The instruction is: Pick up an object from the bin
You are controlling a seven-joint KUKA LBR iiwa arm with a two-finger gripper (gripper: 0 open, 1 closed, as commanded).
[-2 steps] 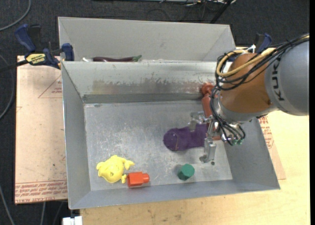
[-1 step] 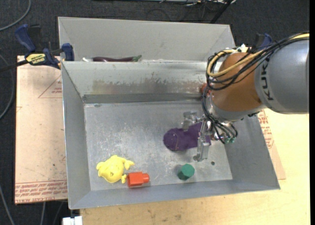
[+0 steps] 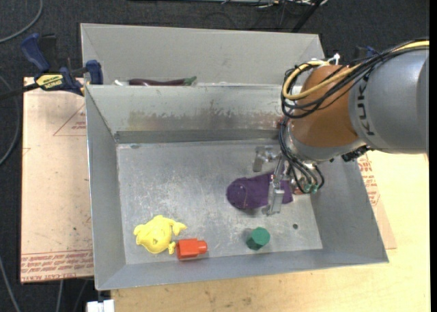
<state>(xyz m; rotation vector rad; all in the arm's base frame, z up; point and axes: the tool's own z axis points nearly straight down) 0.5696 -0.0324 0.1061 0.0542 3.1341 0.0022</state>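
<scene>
My gripper (image 3: 268,185) hangs low over the right half of the bin floor, its two metal fingers standing apart. One finger (image 3: 261,160) is behind a purple rounded soft thing (image 3: 247,193), the other finger (image 3: 276,198) comes down on that thing's right side. The purple thing lies on the floor partly under the gripper; its right end is hidden by the finger and cables. A small green round block (image 3: 258,238) sits just in front of it, near the bin's front wall.
A yellow soft toy (image 3: 157,233) lies at the front left of the floor, with an orange-red block (image 3: 192,248) touching its right side. The arm with its orange cover and cables overhangs the bin's right wall.
</scene>
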